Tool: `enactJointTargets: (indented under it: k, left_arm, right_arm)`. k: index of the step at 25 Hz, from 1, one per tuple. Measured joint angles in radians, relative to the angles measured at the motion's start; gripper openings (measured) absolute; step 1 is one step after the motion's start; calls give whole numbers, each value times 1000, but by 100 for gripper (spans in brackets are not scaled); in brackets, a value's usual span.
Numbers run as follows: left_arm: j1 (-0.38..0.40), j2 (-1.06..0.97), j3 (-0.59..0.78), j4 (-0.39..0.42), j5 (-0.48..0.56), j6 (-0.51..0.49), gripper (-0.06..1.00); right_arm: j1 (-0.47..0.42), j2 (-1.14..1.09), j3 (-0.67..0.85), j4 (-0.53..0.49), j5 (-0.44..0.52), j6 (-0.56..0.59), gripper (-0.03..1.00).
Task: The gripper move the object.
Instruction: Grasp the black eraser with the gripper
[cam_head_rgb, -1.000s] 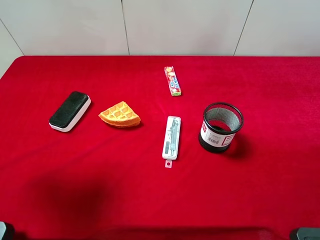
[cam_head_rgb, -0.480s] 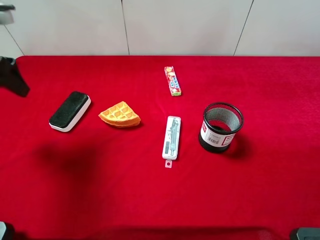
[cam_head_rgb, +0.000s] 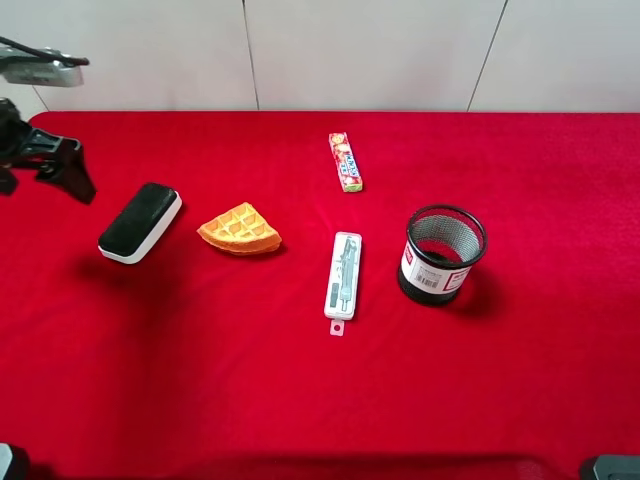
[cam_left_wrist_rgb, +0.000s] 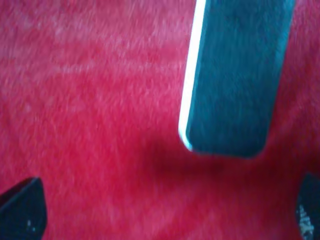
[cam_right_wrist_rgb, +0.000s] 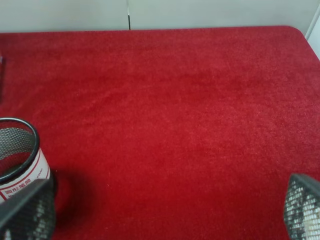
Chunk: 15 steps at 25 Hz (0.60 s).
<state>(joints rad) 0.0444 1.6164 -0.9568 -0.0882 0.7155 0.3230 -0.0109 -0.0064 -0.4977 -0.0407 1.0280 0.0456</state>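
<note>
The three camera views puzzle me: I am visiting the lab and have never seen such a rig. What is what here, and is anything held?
This is a robot with two arms. The high view looks down on a red table. The other two views come from a camera on each wrist. On the table lie a black-topped eraser, a waffle wedge, a candy pack, a pen case and a mesh cup. The left gripper hovers open near the eraser, which its wrist camera shows close up and blurred. The right gripper is open too, and the mesh cup shows at the edge of its view. Nothing is held.
</note>
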Motion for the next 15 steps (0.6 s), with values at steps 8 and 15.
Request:
enactJointTargets:
  k: [8,15]
  left_arm:
    - [-82,149,-103,0,-31,-2,99]
    - [-141,240,-121,-1,-66,-20,99]
  right_arm:
    - [0,0,0,0,0,0,69]
    - [0,0,0,0,0,0,69]
